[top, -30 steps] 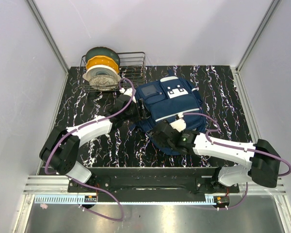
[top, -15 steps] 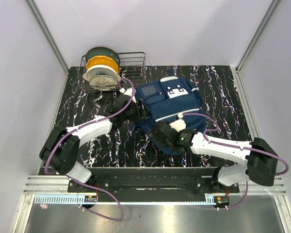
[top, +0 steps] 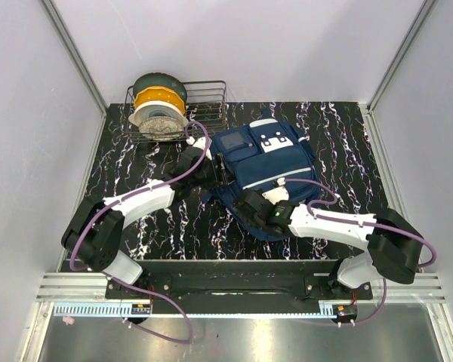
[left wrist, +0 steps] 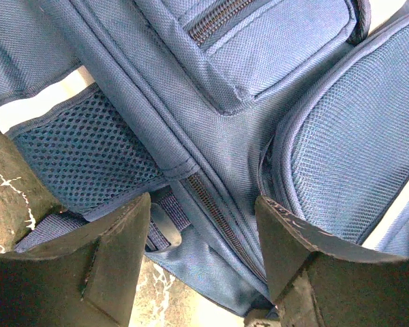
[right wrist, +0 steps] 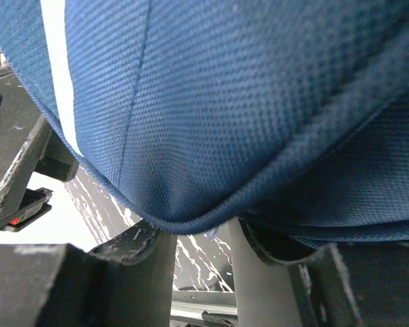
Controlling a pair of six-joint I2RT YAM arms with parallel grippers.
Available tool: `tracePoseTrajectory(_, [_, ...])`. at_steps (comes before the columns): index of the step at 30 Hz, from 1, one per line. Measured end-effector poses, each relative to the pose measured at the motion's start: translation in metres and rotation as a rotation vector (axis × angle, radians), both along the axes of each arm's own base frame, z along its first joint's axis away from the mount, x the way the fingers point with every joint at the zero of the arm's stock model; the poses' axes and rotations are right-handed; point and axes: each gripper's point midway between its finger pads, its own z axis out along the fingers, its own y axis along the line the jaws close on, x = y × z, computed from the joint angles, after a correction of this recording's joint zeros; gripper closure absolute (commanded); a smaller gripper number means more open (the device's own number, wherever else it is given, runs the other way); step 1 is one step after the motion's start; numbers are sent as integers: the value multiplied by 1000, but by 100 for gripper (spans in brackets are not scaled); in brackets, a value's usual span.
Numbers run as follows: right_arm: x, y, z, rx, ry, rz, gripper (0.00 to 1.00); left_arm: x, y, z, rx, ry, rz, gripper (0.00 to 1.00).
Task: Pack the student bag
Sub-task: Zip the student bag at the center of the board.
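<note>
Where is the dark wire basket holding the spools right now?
In the top view, the dark wire basket sits at the far left of the black marbled table, just left of and beyond the navy blue fabric backpack.

I see a black surface veined with white marble streaks, walled by pale panels on the far, left and right sides. Two things lie directly on it. A wire basket stands at the far left corner, close to the back wall. The student bag lies flat just right of centre, front patches up, its far left corner near the basket, its near end toward my edge of the surface
</note>
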Motion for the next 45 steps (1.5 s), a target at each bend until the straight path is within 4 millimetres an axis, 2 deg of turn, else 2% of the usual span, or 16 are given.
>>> tracePoseTrajectory(3, [4,2,-6,2,0,-5,62,0,0,0,-1,1,-3,33])
tracePoseTrajectory(12, [6,4,-13,-4,-3,-4,81,-2,-2,0,-7,6,-8,34])
tracePoseTrajectory(14, [5,3,-15,-10,-2,-4,82,-2,-2,1,-9,7,-11,34])
tracePoseTrajectory(16, [5,1,-17,-14,-2,-5,91,-2,-2,1,-11,8,-12,34])
tracePoseTrajectory(18, [5,-1,-19,-19,-5,-6,94,-2,-2,1,-12,9,-12,34])
tracePoseTrajectory(19, [4,-2,-19,-18,-6,-9,100,-2,-2,1,-12,9,-12,34])
tracePoseTrajectory(20, [4,-3,-19,-20,-7,-9,100,-2,-2,1,-13,9,-12,34])
tracePoseTrajectory(25, [5,-9,-15,-34,-31,-7,100,-2,-3,1,-16,8,-11,40])
tracePoseTrajectory(29, [3,-12,-3,-68,-76,60,100,-1,-5,4,-30,4,-14,55])
tracePoseTrajectory(31, [1,-13,10,-80,-113,109,100,-1,-6,6,-36,0,-19,52])
tracePoseTrajectory(32, [0,-14,17,-83,-133,136,100,-1,-7,7,-38,-1,-21,46])
tracePoseTrajectory(33, [-1,-16,24,-85,-150,160,100,0,-8,9,-43,-5,-24,33])
tracePoseTrajectory(36, [-5,-24,34,-110,-177,215,100,3,-8,14,-47,-18,-25,25])
tracePoseTrajectory(41, [-18,-41,32,-162,-170,274,100,5,-7,13,-49,-11,-26,24])
tracePoseTrajectory(45, [-22,-45,29,-181,-164,290,100,5,-10,8,-63,8,-28,27])
